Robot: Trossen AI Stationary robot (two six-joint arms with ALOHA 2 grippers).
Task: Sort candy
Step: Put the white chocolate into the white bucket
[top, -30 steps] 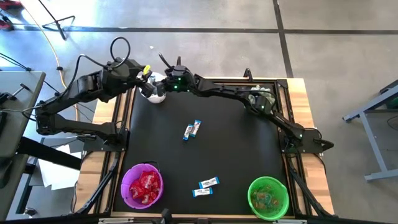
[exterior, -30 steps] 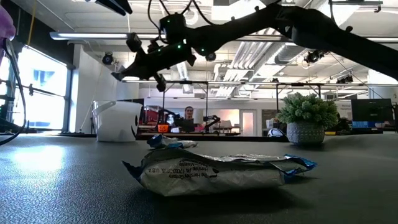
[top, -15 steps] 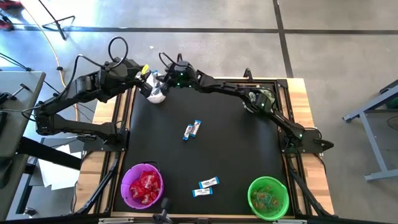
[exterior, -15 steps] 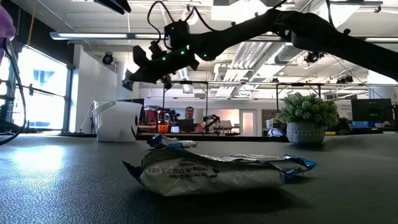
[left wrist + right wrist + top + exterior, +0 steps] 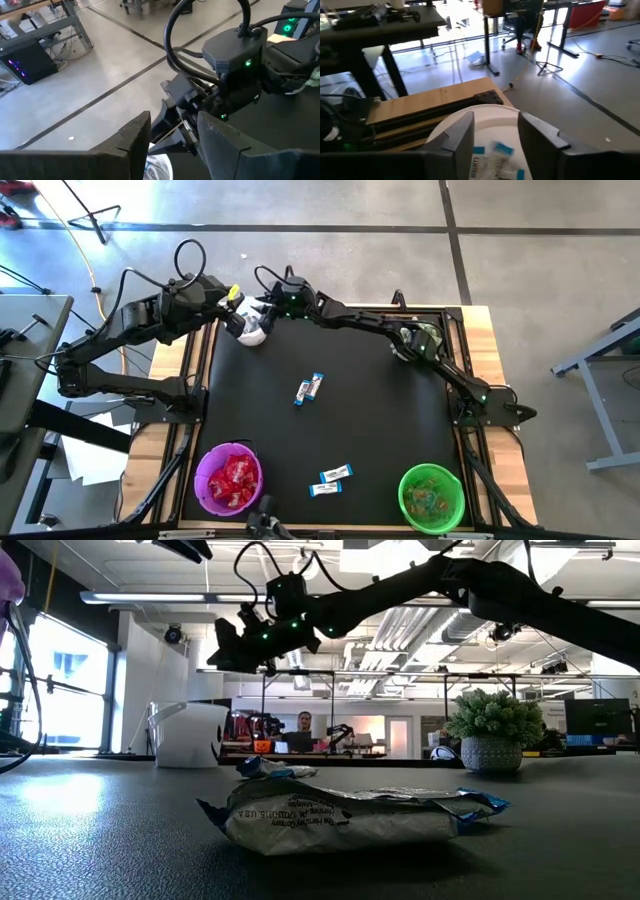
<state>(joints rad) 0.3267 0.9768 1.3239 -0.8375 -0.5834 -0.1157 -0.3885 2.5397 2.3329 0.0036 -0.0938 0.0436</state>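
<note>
Four blue-and-white mini bars (image 5: 309, 389) lay loose mid-mat on the black table (image 5: 400, 410), more in the white bowl (image 5: 485, 122) at the far-left corner. Red sweets filled the purple bowl (image 5: 229, 479), greenish ones the green bowl (image 5: 431, 498), both at the near edge. Right gripper (image 5: 492, 137) hovered over the white bowl, fingers apart, empty. Left gripper (image 5: 172, 142) beside it, jaws spread, empty. Potted plant (image 5: 491, 730) far right. Open workshop floor (image 5: 330, 210) beyond; a person (image 5: 303, 725) sat behind.

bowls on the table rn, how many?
3: purple bowl front-left, green bowl front-right, white bowl at the far edge under both grippers.
</note>
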